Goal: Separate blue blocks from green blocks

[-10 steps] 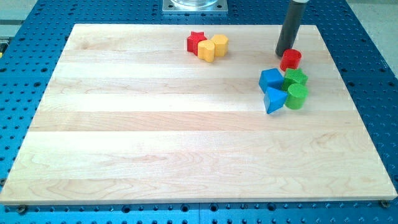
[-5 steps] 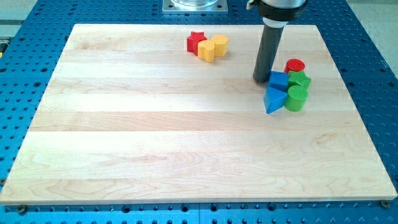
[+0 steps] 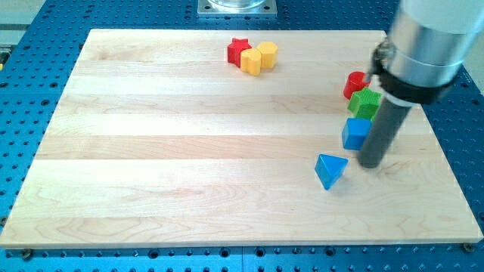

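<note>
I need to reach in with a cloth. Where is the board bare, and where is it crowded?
Bare: the whole left half, and the bottom strip below the blue triangular block. Crowded: the right edge, where my tip stands beside the blue cube, green block and red cylinder; also the red star and two yellow blocks up top.

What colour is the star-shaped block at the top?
Red. The small red star block shows clearly in the camera view, touching a yellow block.
</note>
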You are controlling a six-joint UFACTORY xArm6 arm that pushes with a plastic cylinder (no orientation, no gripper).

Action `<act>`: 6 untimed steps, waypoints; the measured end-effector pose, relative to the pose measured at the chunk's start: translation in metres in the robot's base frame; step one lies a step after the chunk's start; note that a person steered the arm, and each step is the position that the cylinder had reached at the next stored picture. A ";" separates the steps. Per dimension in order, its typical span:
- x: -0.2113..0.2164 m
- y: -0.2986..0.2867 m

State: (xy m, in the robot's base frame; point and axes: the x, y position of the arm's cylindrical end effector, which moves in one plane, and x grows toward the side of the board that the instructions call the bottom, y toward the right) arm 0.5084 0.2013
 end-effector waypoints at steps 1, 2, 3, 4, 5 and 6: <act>-0.006 0.011; -0.006 -0.052; -0.006 -0.093; -0.053 -0.097; -0.070 -0.047; -0.070 -0.020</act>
